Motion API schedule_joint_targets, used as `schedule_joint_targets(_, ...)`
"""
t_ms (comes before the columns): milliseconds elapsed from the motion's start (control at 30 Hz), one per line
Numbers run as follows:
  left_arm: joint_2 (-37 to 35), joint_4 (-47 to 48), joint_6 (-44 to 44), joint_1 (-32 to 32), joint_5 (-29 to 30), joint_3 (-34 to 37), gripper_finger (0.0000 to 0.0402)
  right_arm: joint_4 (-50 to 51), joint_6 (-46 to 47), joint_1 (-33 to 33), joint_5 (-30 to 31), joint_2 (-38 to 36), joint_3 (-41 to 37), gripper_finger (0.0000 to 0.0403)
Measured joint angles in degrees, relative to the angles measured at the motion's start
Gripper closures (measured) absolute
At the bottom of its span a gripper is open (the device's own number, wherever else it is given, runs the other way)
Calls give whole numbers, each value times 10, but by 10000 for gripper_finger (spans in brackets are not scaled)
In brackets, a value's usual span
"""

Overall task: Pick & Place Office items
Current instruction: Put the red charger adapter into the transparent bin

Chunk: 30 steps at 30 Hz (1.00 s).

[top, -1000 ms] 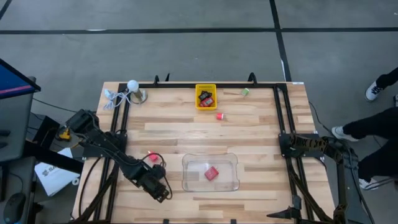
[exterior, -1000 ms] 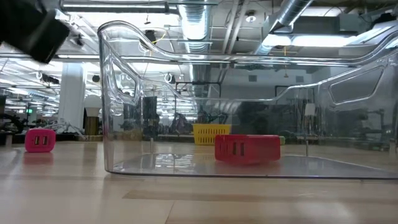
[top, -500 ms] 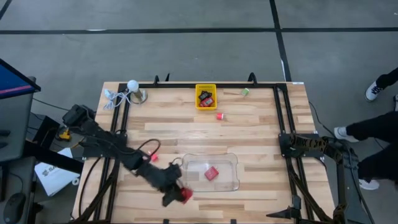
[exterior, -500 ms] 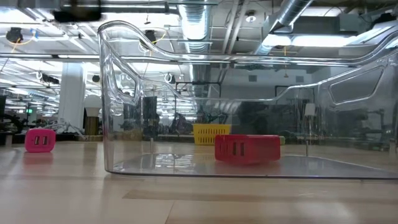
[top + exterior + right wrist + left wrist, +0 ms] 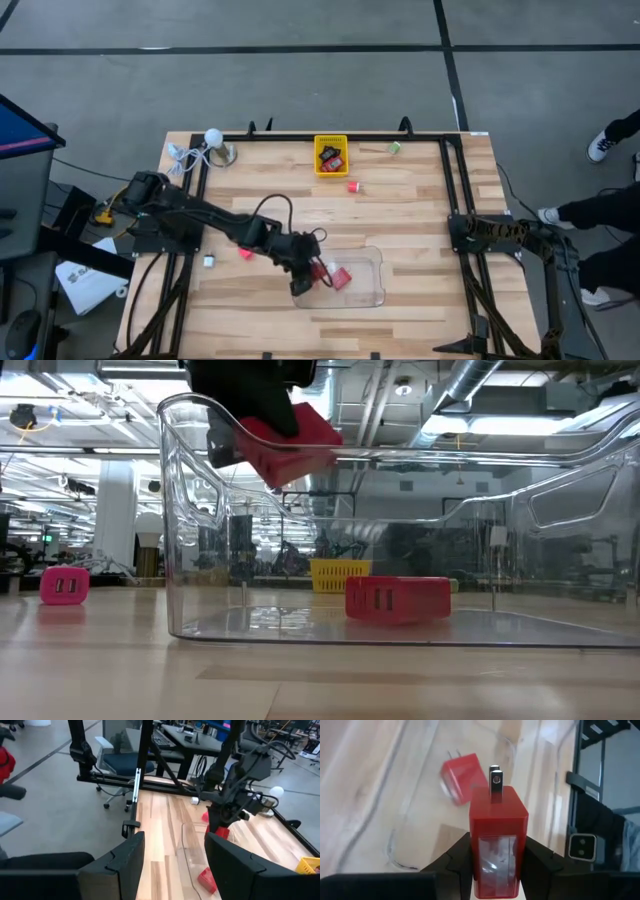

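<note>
My left gripper [image 5: 314, 268] hangs over the left end of the clear plastic tray [image 5: 372, 292], shut on a red plug block [image 5: 497, 835] whose two metal prongs [image 5: 494, 781] point away from the wrist. A second red block [image 5: 340, 278] lies flat on the tray floor. A pink block [image 5: 244, 253] and a small white piece [image 5: 209, 261] rest on the table left of the tray. The yellow basket [image 5: 331, 156] holds several small pieces at the far edge, with a red block [image 5: 353, 186] and a green piece [image 5: 394, 148] near it. My right gripper [image 5: 175, 865] is open at the right edge. My left gripper pinches the red plug block by its two opposite side faces [image 5: 476, 855], one finger [image 5: 457, 862] on each side, at the end away from the prongs. The fingers slant down from the table's left. The block [image 5: 290, 440] is lifted clear and tilted, above the tray's left wall.
The tray's tall clear walls [image 5: 190, 510] stand around the block inside it [image 5: 397, 600]. A white ball with a cord [image 5: 212, 137] sits at the far left corner. Black frame rails [image 5: 452, 190] run along the table's sides. A person's legs and shoes [image 5: 603, 145] show beyond the right edge.
My left gripper has swung from the near-left part of the table toward the right and the far edge, rising with the red plug block, and now hangs over the tray's left end. In the low view it has come in above the tray wall. The other blocks have stayed put.
</note>
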<state>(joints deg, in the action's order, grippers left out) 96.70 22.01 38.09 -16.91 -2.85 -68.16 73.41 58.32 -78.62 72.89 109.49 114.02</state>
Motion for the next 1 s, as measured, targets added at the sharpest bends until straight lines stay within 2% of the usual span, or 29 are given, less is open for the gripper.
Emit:
schedule_joint_targets(300,0,-10,-21,1,15,0,293,-11,1,1,8,0,0,202)
schedule_joint_targets(467,0,-10,-23,7,15,0,276,-10,-3,1,9,0,0,202)
schedule_joint_targets(733,-1,-18,-29,9,15,0,271,-10,-3,0,8,0,0,202)
schedule_joint_targets(1000,-1,-81,-92,9,15,0,216,-10,-3,0,7,0,0,202)
